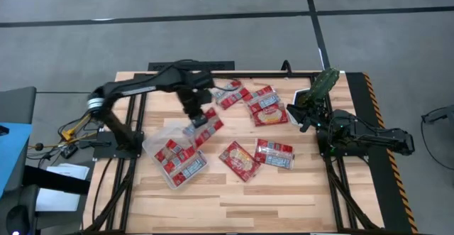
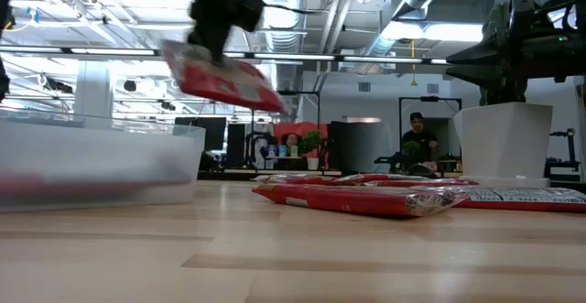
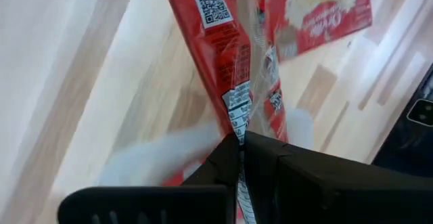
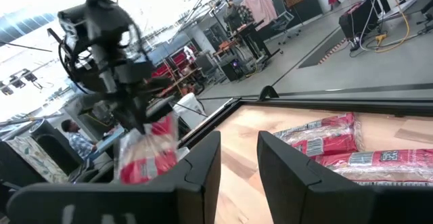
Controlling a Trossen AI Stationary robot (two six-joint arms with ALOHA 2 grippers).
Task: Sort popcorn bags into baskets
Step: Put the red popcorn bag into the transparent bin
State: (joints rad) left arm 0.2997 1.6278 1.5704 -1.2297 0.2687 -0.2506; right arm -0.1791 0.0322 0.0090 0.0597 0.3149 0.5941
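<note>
Loose popcorn bags (image 1: 266, 107) lie scattered across the middle of the wooden table (image 1: 284, 192), more of them toward the far edge, and a white pot with a green plant (image 1: 316, 93) stands at the right. The clear basket (image 1: 157, 137) sits left of centre with several packets already inside. The left gripper (image 1: 196, 118) hangs above the table just beside the basket's right rim, fingers pinched tight on one edge of a held bag (image 2: 220, 76). That bag dangles below the claw, tilted, its long axis slanting down and away from the fingers. The right gripper (image 4: 238, 158) waits by the plant pot, fingers apart and holding nothing.
</note>
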